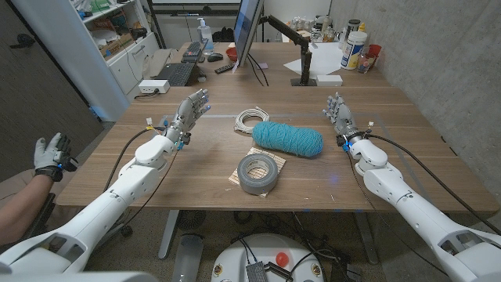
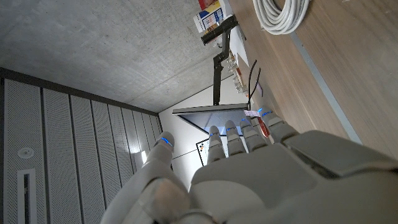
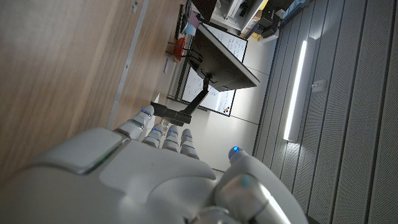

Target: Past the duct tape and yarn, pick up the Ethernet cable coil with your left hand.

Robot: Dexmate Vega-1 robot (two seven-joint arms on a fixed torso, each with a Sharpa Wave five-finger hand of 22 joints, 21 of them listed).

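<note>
Lying mid-tabletop toward the far edge, Ethernet cable coil (image 1: pixel 251 119): judged light, springy, loops slippery. Grasp across bundled loops. Left hand (image 1: pixel 190 110) fingers apart, empty.

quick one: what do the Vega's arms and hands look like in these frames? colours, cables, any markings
Both arms are glossy white rounded shells. The left hand and right hand are pale grey, segmented, with small blue lights at the fingertips, also seen on the right hand in its wrist view. Each wrist has a dark band with blue accents, and a black cable runs along the outside of each forearm.
</note>
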